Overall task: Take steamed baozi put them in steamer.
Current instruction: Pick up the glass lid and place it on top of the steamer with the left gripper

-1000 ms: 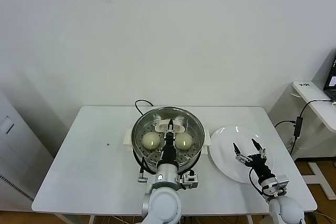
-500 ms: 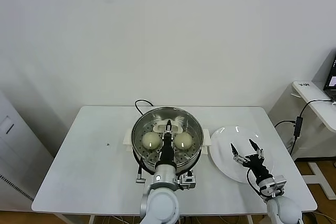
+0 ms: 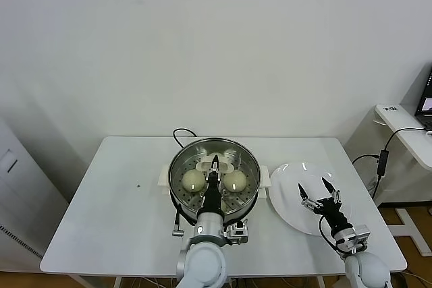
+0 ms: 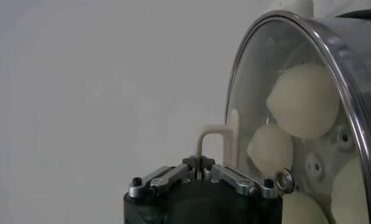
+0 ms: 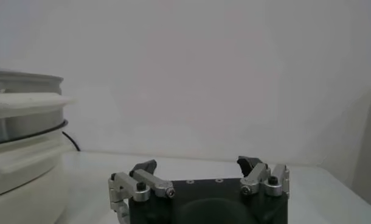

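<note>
The steamed baozi [image 3: 194, 179] are seen inside the steamer [image 3: 247, 187], on its perforated tray: smooth, round, cream-white buns, one on each side of the left tool [image 3: 215, 161]. A lid handle is gripped by that tool, its fingers pinched almost together, with a round glass lid [image 4: 331, 73] lying level on the shiny steel pot. Beside it, a flat white plate [image 3: 287, 187] lies bare under the right tool [image 3: 317, 187], whose fingers are spread wide. Everything is carried by a white surface [image 3: 121, 214].
</note>
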Controlling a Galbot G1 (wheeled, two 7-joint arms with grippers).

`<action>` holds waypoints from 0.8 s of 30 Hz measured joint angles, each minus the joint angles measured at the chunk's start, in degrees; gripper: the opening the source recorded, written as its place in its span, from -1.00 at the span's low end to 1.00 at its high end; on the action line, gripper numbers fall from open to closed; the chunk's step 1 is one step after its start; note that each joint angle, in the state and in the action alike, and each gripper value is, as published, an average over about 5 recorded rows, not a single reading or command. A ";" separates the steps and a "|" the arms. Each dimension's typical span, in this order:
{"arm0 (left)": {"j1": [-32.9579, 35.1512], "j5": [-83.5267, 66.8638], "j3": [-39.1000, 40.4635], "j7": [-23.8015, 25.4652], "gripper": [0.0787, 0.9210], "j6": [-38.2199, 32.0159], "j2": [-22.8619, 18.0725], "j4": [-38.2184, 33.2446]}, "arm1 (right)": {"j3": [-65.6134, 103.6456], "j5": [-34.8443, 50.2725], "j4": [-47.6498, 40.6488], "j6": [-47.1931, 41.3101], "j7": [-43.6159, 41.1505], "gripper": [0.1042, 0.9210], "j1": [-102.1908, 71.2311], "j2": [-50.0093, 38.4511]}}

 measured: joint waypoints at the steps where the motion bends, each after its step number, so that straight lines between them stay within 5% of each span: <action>1: 0.10 -0.58 -0.08 -0.03 -0.69 -0.08 0.12 -0.21 | 0.00 0.02 0.04 0.00 -0.01 0.76 -0.01 0.00; 12: 2.20 -15.39 -1.70 1.49 0.07 -2.89 3.26 -8.55 | -0.17 0.54 0.65 -0.46 -0.66 0.76 0.38 -0.10; 24: 1.98 -57.55 -12.36 -0.71 0.75 -8.52 8.84 -19.53 | -0.51 1.92 2.00 -3.02 0.51 0.76 0.71 -0.51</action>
